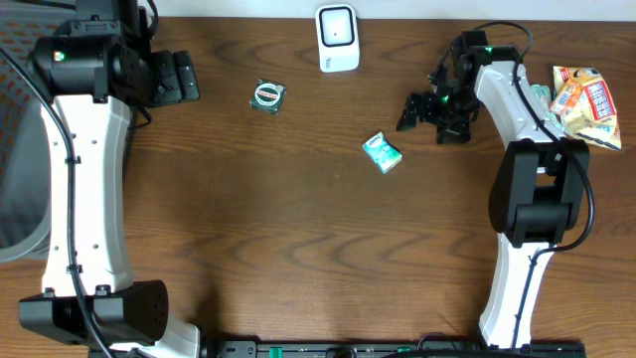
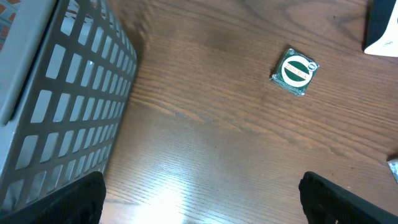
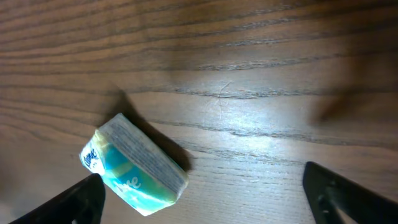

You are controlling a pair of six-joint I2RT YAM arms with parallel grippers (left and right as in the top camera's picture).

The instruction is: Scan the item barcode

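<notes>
- I see one grey mesh basket [image 2: 56, 106] at 9 o'clock, by the table's [image 1: 298, 249] left edge. Only its side wall shows, contents hidden.
- One tissue pack [image 1: 382, 153], 2 o'clock from table centre, lies on the wood and touches neither gripper. Its print is blurred in the right wrist view.
- Right gripper [image 1: 415, 109] is at 1 o'clock from the pack, near but apart. Fingers are spread wide, holding nothing.
- Left gripper [image 1: 187, 78] is at 10 o'clock, fingers spread wide, holding nothing.
- One green packet [image 1: 267, 95] with a round label lies alone at 11 o'clock.
- Snack packets [image 1: 586, 104] are at 2 o'clock, partly hidden by the right arm. I count at least two, can't tell exactly.
- One white scanner [image 1: 337, 38] stands at 12 o'clock, far edge.
</notes>
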